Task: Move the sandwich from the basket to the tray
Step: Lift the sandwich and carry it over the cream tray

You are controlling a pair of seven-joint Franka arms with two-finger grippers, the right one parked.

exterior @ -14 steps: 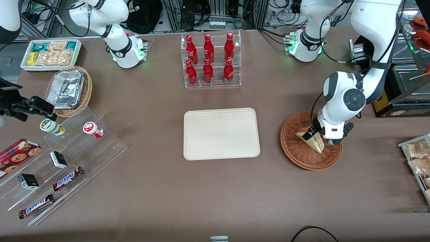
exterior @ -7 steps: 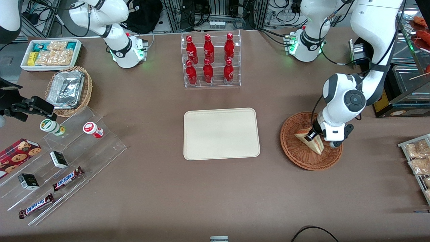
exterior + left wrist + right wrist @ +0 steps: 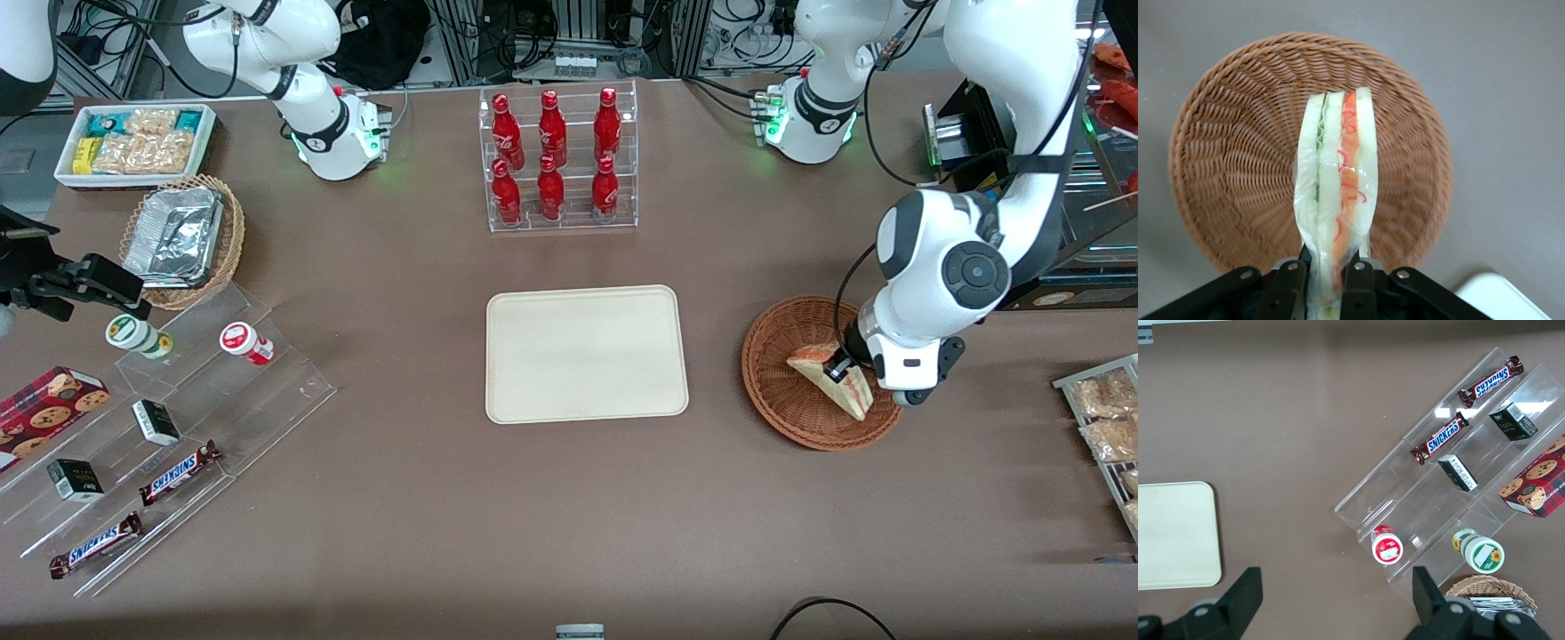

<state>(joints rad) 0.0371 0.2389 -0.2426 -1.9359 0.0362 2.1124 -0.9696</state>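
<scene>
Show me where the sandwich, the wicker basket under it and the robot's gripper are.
sandwich (image 3: 1338,193): left wrist view, cut edge.
basket (image 3: 775,382): front view, woven floor.
gripper (image 3: 1327,280): left wrist view, between fingertips clamping the sandwich.

We are looking down steeply from the front at the whole table (image 3: 400,498), with both arms' bases farthest from us. From the left wrist we are peering close past the hand (image 3: 1328,280) straight down onto the basket (image 3: 1225,167), sharing it, the sandwich (image 3: 1338,193) and a tray (image 3: 1498,297) corner with the front view. From the right wrist we are looking down from higher, sharing the tray (image 3: 1171,533) and the snack shelves (image 3: 1451,480).
</scene>
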